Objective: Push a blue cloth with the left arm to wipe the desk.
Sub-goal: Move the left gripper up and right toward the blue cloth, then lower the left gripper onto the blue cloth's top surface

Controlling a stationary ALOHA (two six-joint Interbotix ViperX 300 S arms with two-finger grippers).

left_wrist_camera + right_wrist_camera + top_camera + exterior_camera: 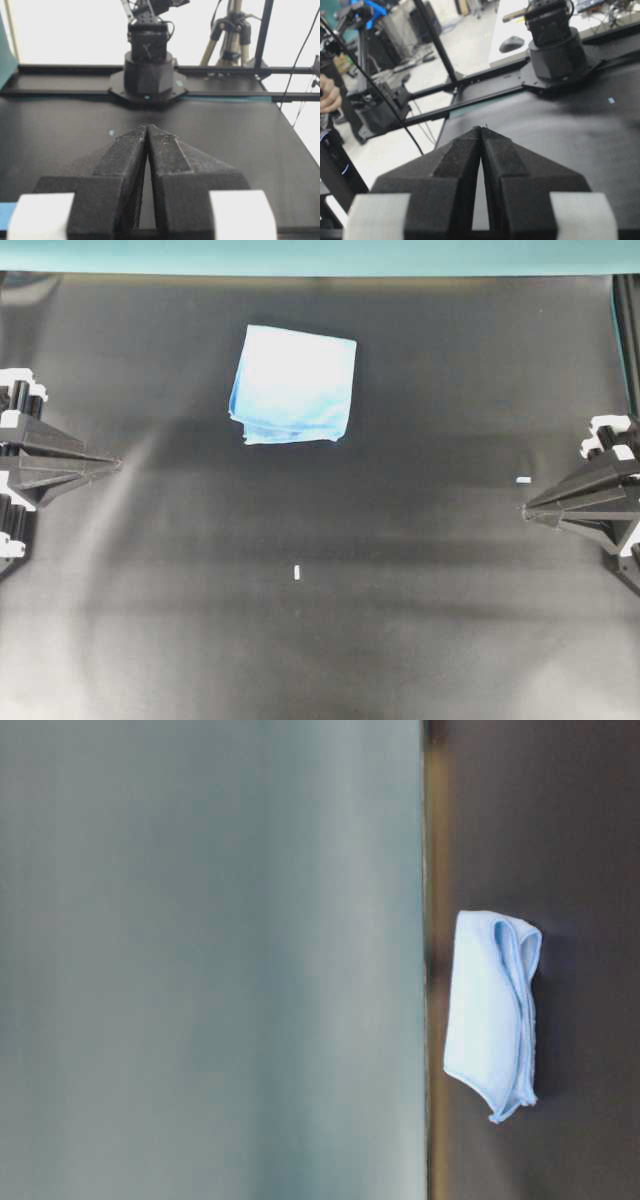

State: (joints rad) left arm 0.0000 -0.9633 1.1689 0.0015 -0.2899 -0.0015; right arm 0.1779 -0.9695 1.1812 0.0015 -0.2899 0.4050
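From overhead, the blue cloth (293, 384) lies folded at about twelve o'clock on the desk (320, 620), near the teal strip (320, 255); the left gripper (112, 464) waits at nine o'clock, well apart from it, and the right gripper (528, 509) at three, so wiping looks not yet begun. At table level the cloth (490, 1010) sits alone, untouched. The left wrist view shows its fingers (127, 165) pressed together on nothing. The right wrist view shows the same. No readable writing or labels appear anywhere.
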